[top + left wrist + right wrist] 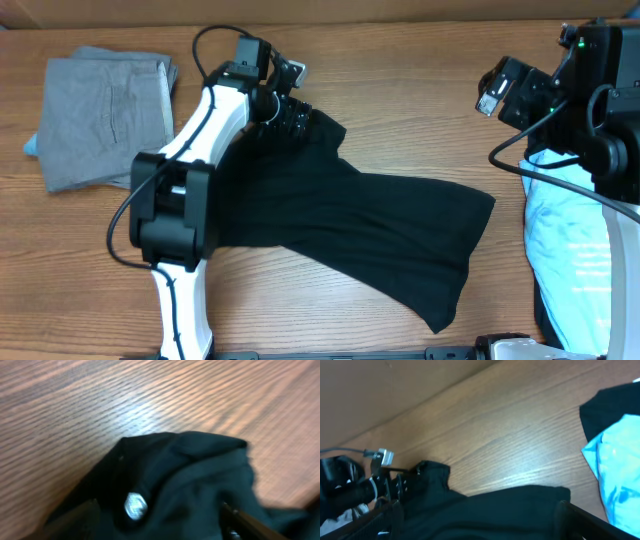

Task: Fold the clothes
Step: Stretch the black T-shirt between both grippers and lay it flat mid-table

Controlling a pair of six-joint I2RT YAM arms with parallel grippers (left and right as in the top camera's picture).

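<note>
A black T-shirt (370, 230) lies spread across the middle of the table, its upper left end bunched up. My left gripper (288, 108) hovers right at that bunched end. In the left wrist view its fingers (244, 522) stand wide apart, and crumpled black fabric (200, 475) with a small white hexagon logo (135, 506) lies between them; the gripper (160, 516) is open. My right gripper (498, 90) hangs above the table's far right, apart from the shirt. It is open (485, 520), with the black shirt (495, 510) well below it.
Folded grey clothes (105, 118) lie at the far left. A light blue shirt (570, 265) lies on a black one at the right edge, also seen in the right wrist view as light blue shirt (620, 470). The left arm (175, 215) stretches over the shirt's left side.
</note>
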